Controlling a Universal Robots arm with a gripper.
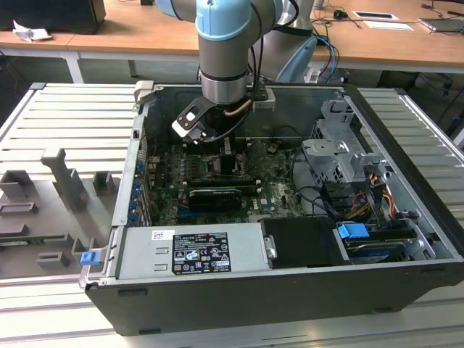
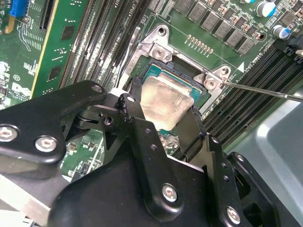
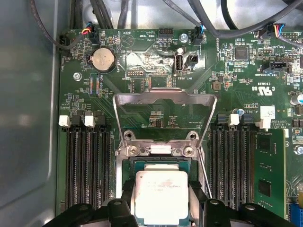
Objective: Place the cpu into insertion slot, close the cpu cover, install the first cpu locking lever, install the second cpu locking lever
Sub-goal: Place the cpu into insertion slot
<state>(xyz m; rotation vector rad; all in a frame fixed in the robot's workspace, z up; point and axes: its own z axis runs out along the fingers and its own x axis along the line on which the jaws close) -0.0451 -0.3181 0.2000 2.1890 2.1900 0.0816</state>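
**Exterior view.** Grey-and-blue cylindrical arm (image 1: pixel 223 51) reaches down into an open black metal computer case (image 1: pixel 217 308). The case rests on a ribbed grey counter (image 1: pixel 43 123). The hand (image 1: pixel 227 156) is low over the green motherboard (image 1: pixel 279 190).

**Second wrist view.** Matte black fingers (image 2: pixel 137 125) pinch the cpu (image 2: pixel 165 99) by opposite edges. It is a flat square with a dull silvery-beige lid, set at the insertion slot (image 2: pixel 184 64). A thin wire locking lever (image 2: pixel 265 91) stands beside it.

**First wrist view.** The cpu cover (image 3: pixel 165 97), a thin silver frame with a large cut-out, is tilted up and open. Long black memory slots (image 3: pixel 85 165) flank the socket.
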